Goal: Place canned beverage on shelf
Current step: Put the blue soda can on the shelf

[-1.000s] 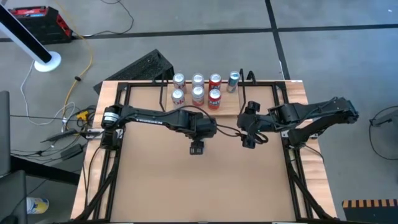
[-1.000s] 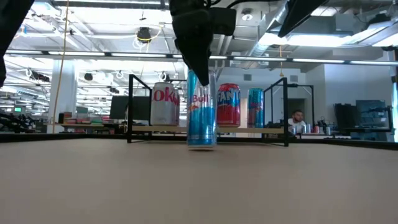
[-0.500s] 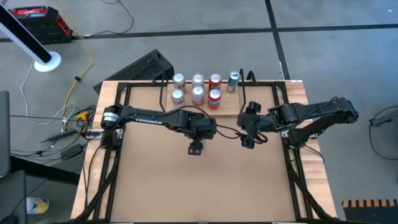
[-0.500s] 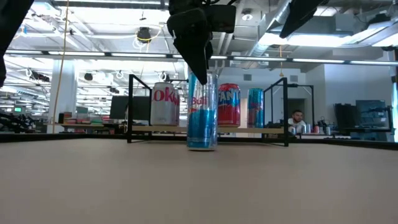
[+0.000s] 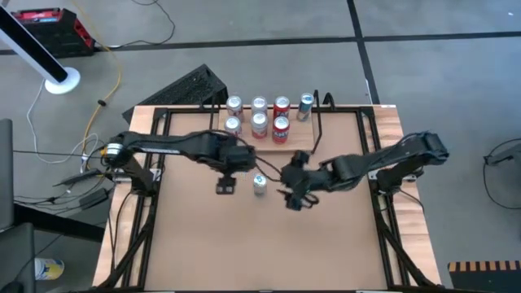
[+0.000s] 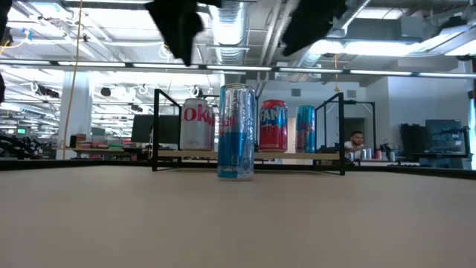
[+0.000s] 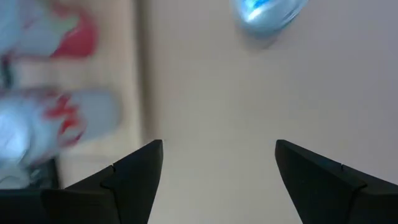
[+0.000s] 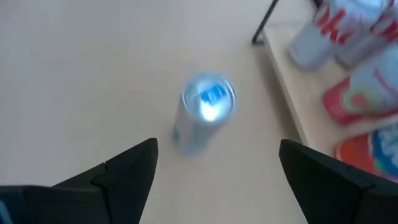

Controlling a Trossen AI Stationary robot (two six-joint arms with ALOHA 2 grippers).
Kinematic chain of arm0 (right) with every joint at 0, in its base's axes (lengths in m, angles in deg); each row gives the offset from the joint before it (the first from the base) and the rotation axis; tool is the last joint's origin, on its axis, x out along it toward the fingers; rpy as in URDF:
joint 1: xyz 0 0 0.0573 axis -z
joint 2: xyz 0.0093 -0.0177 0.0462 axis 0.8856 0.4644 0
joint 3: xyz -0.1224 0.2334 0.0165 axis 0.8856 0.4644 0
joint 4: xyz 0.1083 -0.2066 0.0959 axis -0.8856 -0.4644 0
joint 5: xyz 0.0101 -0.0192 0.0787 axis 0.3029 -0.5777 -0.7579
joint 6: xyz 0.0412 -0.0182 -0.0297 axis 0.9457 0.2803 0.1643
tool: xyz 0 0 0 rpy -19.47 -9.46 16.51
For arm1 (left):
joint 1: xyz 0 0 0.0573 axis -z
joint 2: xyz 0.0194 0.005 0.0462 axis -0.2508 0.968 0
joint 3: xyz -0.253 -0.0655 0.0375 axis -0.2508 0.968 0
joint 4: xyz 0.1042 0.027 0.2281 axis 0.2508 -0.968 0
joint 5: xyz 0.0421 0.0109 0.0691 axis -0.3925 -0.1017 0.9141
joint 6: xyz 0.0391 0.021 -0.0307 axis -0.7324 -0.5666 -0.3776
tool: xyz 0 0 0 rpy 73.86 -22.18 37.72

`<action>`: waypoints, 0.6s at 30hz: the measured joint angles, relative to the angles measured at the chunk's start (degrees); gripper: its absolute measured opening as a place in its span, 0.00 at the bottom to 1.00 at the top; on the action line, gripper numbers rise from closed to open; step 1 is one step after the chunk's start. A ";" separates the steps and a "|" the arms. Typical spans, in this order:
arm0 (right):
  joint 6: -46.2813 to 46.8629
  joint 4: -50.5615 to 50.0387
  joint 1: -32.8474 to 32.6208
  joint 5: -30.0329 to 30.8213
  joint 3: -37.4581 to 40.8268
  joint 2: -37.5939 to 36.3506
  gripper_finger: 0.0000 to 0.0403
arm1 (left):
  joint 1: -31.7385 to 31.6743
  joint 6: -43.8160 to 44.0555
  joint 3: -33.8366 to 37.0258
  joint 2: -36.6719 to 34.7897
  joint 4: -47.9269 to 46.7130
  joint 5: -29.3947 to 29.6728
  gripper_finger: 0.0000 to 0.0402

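Note:
A tall blue-and-silver can [image 5: 260, 185] stands upright on its base on the brown table, also in the low view [image 6: 236, 132]. My left gripper [image 5: 225, 185] is open and empty, left of the can and above the table. My right gripper [image 5: 295, 198] is open and empty, right of the can; its wrist view looks down on the can's top [image 8: 207, 101]. The shelf [image 5: 298, 138], a pale plank in a black rod frame [image 6: 158, 126], stands at the far edge with several cans [image 5: 259, 122] on it.
On the shelf stand a white-and-red can [image 6: 196, 125], a red can [image 6: 273, 125] and a blue can [image 6: 306, 128]. Black frame rails [image 5: 155, 203] run along the table's left and right sides. Bare tabletop [image 5: 260, 244] lies near the front edge.
My left gripper has risen from over the blue can's top and gone toward the table's left edge. My right gripper has come from the right side toward the can, left and nearer. The can stays upright on the table.

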 joint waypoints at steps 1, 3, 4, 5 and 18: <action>-0.46 2.11 -0.54 1.68 0.00 1.30 0.89 | -0.05 0.36 2.32 -2.50 0.10 1.49 0.74; -1.28 5.75 -1.36 5.96 0.00 3.68 0.89 | -0.50 1.14 8.19 -8.33 1.58 3.67 0.74; -1.53 7.09 -1.80 8.04 0.00 4.52 0.89 | -0.80 1.96 11.63 -12.00 3.24 4.16 0.74; -1.56 8.02 -2.19 9.59 0.01 5.19 0.89 | -1.08 2.89 15.30 -15.65 5.31 4.16 0.74; -0.48 18.17 2.40 3.34 0.00 10.67 0.89 | -0.59 8.09 59.29 -57.77 48.73 2.14 0.73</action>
